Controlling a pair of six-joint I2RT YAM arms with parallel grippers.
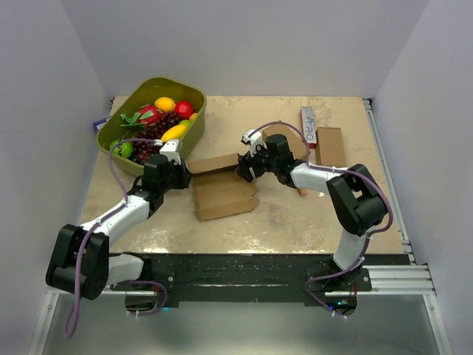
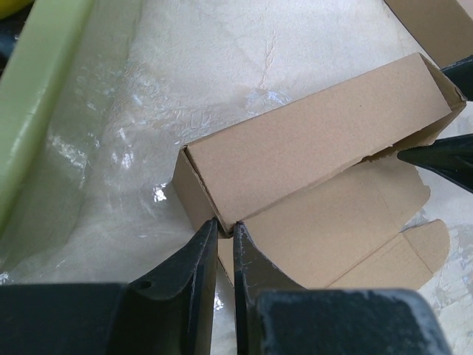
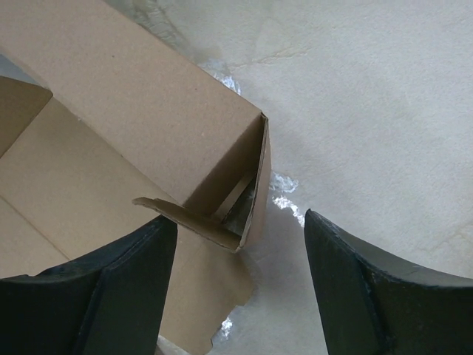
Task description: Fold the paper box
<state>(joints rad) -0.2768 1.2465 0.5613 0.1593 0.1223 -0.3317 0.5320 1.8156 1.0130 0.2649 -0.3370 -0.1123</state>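
Centre of the worktop (image 1: 295, 214): the paper box (image 1: 222, 188) (likely light, stiff yet easily creased; best held by wall edges), left hand (image 2: 225, 225) pinching its 9 o'clock end, right hand (image 3: 240, 218) wide around the 3 o'clock end.

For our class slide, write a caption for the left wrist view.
Left gripper pinching a corner of the half-folded cardboard box on the table.
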